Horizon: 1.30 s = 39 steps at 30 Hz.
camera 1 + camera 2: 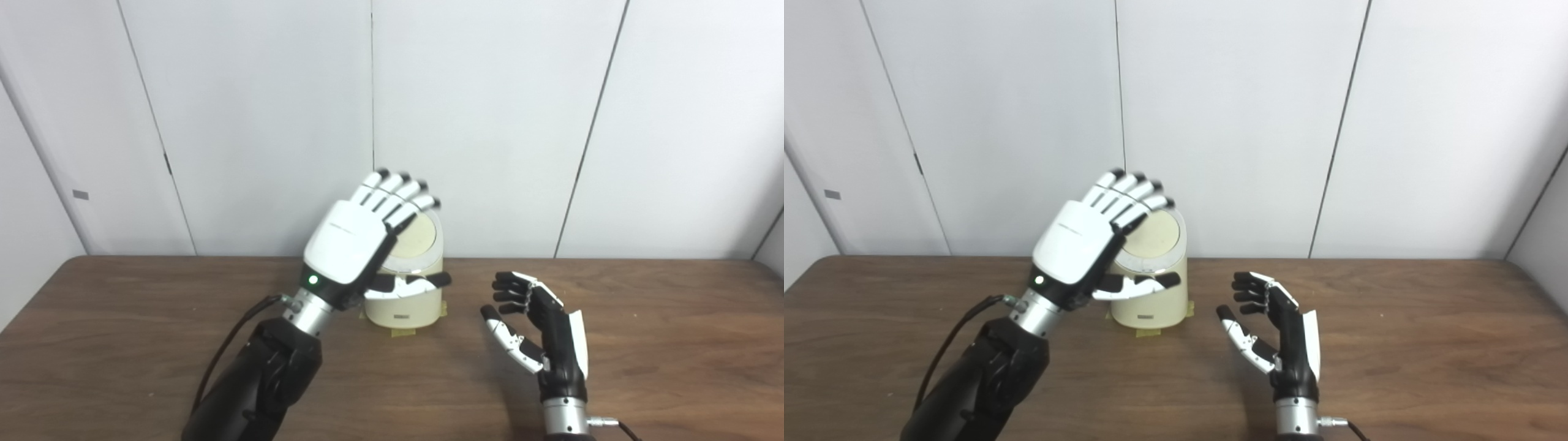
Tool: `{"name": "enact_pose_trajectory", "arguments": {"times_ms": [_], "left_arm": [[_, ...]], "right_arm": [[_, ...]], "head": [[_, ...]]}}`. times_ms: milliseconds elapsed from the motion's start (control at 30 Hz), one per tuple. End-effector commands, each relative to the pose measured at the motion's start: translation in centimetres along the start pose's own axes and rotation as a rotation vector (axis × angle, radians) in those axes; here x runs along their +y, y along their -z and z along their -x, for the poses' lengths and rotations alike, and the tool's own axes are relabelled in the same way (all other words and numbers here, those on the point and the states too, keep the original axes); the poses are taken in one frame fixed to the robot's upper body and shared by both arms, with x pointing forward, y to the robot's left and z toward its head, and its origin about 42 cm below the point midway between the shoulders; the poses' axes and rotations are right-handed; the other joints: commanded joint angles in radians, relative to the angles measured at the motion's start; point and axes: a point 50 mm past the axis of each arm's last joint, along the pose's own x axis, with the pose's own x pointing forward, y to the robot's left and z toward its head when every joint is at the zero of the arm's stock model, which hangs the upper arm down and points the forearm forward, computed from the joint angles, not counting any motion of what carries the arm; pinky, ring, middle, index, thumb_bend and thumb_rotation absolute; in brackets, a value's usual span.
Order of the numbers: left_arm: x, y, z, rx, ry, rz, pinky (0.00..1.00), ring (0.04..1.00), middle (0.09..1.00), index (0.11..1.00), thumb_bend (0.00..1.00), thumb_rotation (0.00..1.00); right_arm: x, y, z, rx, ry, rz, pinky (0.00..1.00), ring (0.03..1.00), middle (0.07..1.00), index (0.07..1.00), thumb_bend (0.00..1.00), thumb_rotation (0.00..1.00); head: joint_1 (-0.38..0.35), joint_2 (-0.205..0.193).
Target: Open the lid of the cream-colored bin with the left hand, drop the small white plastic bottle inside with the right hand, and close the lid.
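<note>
The cream-colored bin (409,306) stands on the table at the back middle, against the wall. Its round lid (424,237), tan with a white ring, sits tilted and faces me. My left hand (355,242) is raised over the bin's left side, palm away from me, fingers stretched out in the air in front of and above the lid and thumb across the bin's front. It holds nothing. My right hand (539,324) hovers to the right of the bin, apart from it, with loosely curled fingers and nothing in it. No small white bottle shows in either view.
The brown wooden table (674,343) runs the full width, with white wall panels (490,122) just behind the bin. Strips of yellowish tape (401,332) lie at the bin's base. A black cable (233,343) runs along the left forearm.
</note>
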Motion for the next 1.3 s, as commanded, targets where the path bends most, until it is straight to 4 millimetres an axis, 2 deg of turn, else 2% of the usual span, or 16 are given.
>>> {"name": "enact_pose_trajectory", "arguments": {"times_ms": [0,67,167,267,300,367,467,600,667,733,800,900,1033,1167,1267], "left_arm": [[2.0,0.1,-0.5,0.005,-0.117,0.06,1.0,0.984,0.976,0.939,0.51,0.92],[2.6,-0.1,0.4,0.064,-0.158,0.139,0.98,0.891,0.902,0.884,0.44,0.98],[3.0,-0.7,1.9,0.155,-0.229,0.24,0.83,0.794,0.812,0.813,0.27,0.98],[2.8,-0.8,3.6,0.201,-0.279,0.362,0.73,0.776,0.782,0.786,0.18,0.75],[2.8,-0.7,4.3,0.204,-0.286,0.381,0.71,0.775,0.781,0.785,0.17,0.71],[3.0,-0.7,5.6,0.21,-0.292,0.391,0.67,0.774,0.783,0.782,0.17,0.68],[3.0,-0.8,7.6,0.249,-0.301,0.414,0.65,0.771,0.784,0.78,0.2,0.69],[1.9,-0.3,10.3,0.343,-0.316,0.476,0.68,0.775,0.783,0.774,0.21,0.68],[1.5,-0.3,11.1,0.376,-0.325,0.497,0.69,0.774,0.78,0.771,0.21,0.71],[0.9,-0.2,12.1,0.416,-0.332,0.528,0.68,0.767,0.775,0.771,0.2,0.73],[0.3,-0.1,13.2,0.455,-0.328,0.563,0.67,0.763,0.777,0.771,0.19,0.73],[-0.8,-0.3,14.1,0.491,-0.33,0.608,0.66,0.76,0.778,0.77,0.2,0.65],[-1.7,-0.8,14.8,0.528,-0.33,0.635,0.67,0.761,0.776,0.768,0.21,0.61],[-2.6,-1.4,15.8,0.568,-0.32,0.656,0.68,0.771,0.784,0.775,0.22,0.58],[-3.2,-1.7,16.4,0.603,-0.318,0.683,0.69,0.777,0.789,0.776,0.24,0.53]], "right_arm": [[0.0,-0.4,-0.5,-0.035,0.0,-0.002,0.55,0.622,0.652,0.655,0.24,0.22],[0.0,-0.3,-0.5,-0.032,-0.003,0.004,0.55,0.622,0.653,0.656,0.24,0.21],[-0.1,-0.2,-0.5,-0.024,-0.003,-0.001,0.55,0.627,0.656,0.66,0.24,0.25],[-0.3,-0.1,-0.5,-0.029,0.007,-0.01,0.54,0.623,0.655,0.658,0.25,0.22],[-0.3,-0.2,-0.5,-0.027,0.011,-0.014,0.54,0.622,0.654,0.658,0.25,0.22],[-0.4,-0.3,-0.4,-0.026,0.013,-0.013,0.54,0.619,0.652,0.657,0.25,0.22],[-0.7,-0.4,-0.3,-0.024,0.016,-0.017,0.54,0.619,0.653,0.657,0.24,0.2],[-1.2,-0.4,0.0,-0.021,0.027,-0.04,0.54,0.626,0.663,0.663,0.25,0.23],[-1.5,-0.4,0.1,-0.024,0.032,-0.051,0.54,0.625,0.664,0.664,0.25,0.23],[-1.9,-0.5,0.2,-0.02,0.039,-0.045,0.54,0.624,0.668,0.667,0.25,0.21],[-2.3,-0.5,0.2,-0.014,0.043,-0.031,0.53,0.622,0.668,0.67,0.24,0.25],[-2.9,-0.5,0.4,-0.016,0.052,-0.03,0.53,0.619,0.664,0.666,0.25,0.28],[-3.6,-0.7,0.9,-0.015,0.057,-0.026,0.53,0.622,0.665,0.665,0.26,0.28],[-4.4,-0.9,1.8,-0.014,0.064,-0.016,0.52,0.62,0.658,0.662,0.25,0.21],[-4.9,-1.0,2.2,0.0,0.074,-0.001,0.52,0.615,0.655,0.659,0.26,0.24]], "head": [[-0.004,-0.001],[-0.006,-0.001],[-0.004,-0.001],[-0.008,-0.002],[-0.01,-0.002],[-0.012,0.0],[-0.01,0.0],[-0.012,0.0],[-0.012,0.002],[-0.012,0.009],[-0.012,0.011],[-0.013,0.015],[-0.019,0.025],[-0.019,0.036],[-0.018,0.043]]}}
